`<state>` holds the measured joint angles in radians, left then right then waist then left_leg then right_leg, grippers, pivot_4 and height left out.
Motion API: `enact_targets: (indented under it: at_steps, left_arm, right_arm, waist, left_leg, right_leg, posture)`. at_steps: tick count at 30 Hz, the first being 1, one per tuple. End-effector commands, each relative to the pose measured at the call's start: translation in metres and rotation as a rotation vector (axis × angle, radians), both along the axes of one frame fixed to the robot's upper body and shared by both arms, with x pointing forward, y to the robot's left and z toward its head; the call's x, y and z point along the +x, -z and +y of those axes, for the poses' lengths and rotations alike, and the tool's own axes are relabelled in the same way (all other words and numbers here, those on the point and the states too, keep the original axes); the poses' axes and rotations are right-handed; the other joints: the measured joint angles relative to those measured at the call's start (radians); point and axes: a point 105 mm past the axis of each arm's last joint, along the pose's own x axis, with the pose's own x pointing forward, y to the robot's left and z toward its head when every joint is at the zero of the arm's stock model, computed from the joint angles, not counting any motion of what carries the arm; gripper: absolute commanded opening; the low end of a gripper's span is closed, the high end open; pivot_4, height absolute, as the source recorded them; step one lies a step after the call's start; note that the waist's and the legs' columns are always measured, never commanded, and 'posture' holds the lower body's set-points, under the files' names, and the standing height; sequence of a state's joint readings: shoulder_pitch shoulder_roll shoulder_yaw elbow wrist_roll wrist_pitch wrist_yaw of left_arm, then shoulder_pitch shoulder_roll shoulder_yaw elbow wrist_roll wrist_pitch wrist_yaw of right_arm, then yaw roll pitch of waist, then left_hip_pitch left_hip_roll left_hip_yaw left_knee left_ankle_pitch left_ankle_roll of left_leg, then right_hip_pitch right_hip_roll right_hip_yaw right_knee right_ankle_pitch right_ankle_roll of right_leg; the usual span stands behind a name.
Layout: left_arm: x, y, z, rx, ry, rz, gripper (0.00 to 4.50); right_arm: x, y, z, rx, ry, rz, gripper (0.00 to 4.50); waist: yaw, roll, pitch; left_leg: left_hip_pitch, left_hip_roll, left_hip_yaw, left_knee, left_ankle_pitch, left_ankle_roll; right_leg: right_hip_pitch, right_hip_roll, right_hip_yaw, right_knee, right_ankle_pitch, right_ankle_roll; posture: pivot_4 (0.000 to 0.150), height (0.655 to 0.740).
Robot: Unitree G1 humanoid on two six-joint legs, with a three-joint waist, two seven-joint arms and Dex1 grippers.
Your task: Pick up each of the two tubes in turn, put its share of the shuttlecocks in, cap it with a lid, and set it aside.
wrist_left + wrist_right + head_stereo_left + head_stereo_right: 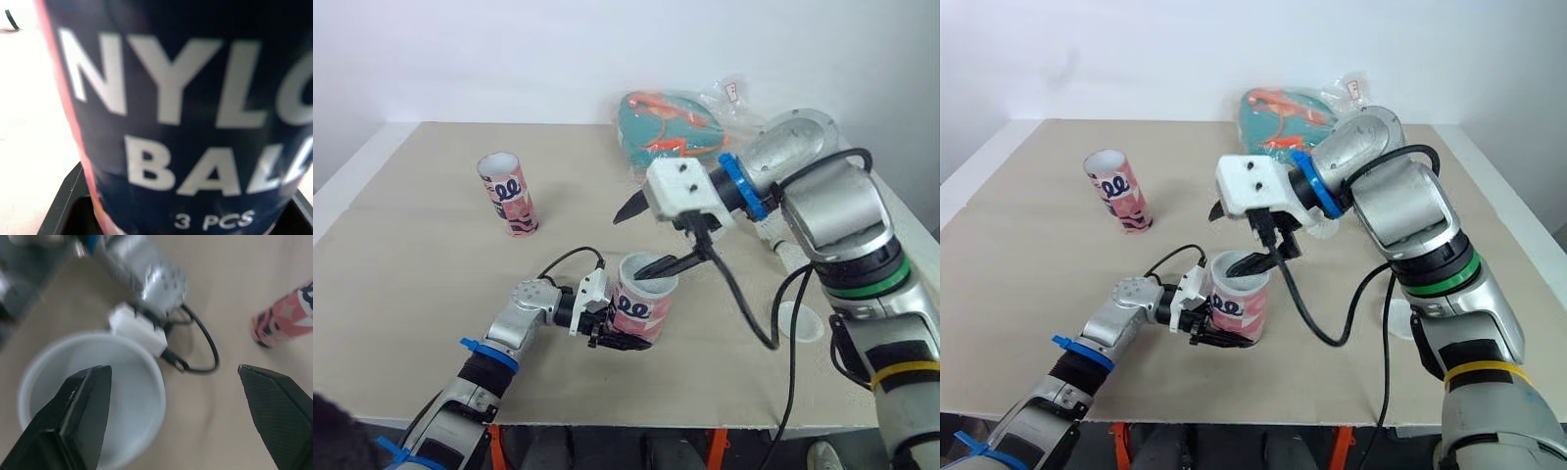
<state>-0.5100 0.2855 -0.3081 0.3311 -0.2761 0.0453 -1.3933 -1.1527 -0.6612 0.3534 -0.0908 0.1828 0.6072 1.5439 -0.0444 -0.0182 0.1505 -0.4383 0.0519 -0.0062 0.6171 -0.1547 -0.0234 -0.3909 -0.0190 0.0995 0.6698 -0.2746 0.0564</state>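
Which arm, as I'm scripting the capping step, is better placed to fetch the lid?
Right. The left pincer is shut on the near tube, steadying it. The right pincer is open and free above the tube's mouth, and the lid lies on that side.

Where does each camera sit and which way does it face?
Head eyes: forward and down over the table; both arms show, left gripper holding the near tube.
Left wrist: close against that tube's label.
Right wrist: down past the open right gripper at its open mouth.
Shared: right wrist and head show the far tube.
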Motion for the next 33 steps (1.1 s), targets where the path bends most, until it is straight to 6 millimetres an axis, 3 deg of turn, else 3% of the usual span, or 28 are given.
enact_targets:
  at_steps: [1, 7, 20, 30, 33]
  left_arm:
    - [-0.001, 0.012, 0.001, 0.042, -0.008, 0.033, 2.66]
    - [0.0, 0.012, 0.001, 0.043, -0.006, 0.032, 2.66]
    - [0.0, 0.014, 0.005, 0.051, -0.016, 0.032, 2.66]
    - [0.001, 0.015, 0.006, 0.06, -0.024, 0.03, 2.66]
    - [0.002, 0.015, 0.006, 0.059, -0.025, 0.032, 2.66]
  right_arm:
    - [0.0, -0.014, -0.008, 0.014, 0.005, -0.056, 2.73]
    - [-0.01, -0.009, -0.012, 0.004, -0.038, -0.011, 0.04]
    - [-0.034, 0.01, -0.014, -0.09, -0.122, 0.077, 0.04]
    - [-0.044, 0.038, -0.001, -0.21, -0.216, 0.1, 0.04]
    - [-0.035, 0.056, -0.006, -0.317, -0.214, 0.031, 0.04]
  waist:
    - [0.0, 0.0, 0.0]
    - [0.0, 0.0, 0.0]
    - [-0.001, 0.0, 0.001]
    - [-0.001, 0.001, 0.001]
    - [-0.001, 0.001, 0.001]
  left_leg:
    - [0.0, 0.0, 0.0, 0.0, 0.0, 0.0]
    - [-0.001, 0.0, -0.001, -0.001, -0.001, 0.0]
    - [-0.001, 0.0, 0.0, 0.0, -0.001, 0.0]
    - [0.0, 0.0, 0.0, 0.0, -0.002, 0.0]
    - [0.0, 0.0, 0.0, 0.0, -0.002, 0.0]
  right_leg:
    - [0.0, 0.0, 0.0, 0.0, 0.0, 0.001]
    - [-0.001, 0.001, 0.0, 0.0, 0.001, 0.004]
    - [-0.001, 0.0, 0.001, 0.0, -0.004, 0.005]
    - [-0.001, 0.0, 0.001, -0.001, -0.005, 0.005]
    - [-0.001, 0.0, 0.001, -0.001, -0.005, 0.005]
  posture:
    - [0.15, 0.7387]
    - [0.15, 0.7387]
    - [0.15, 0.7387]
    - [0.15, 0.7387]
    - [0.15, 0.7387]
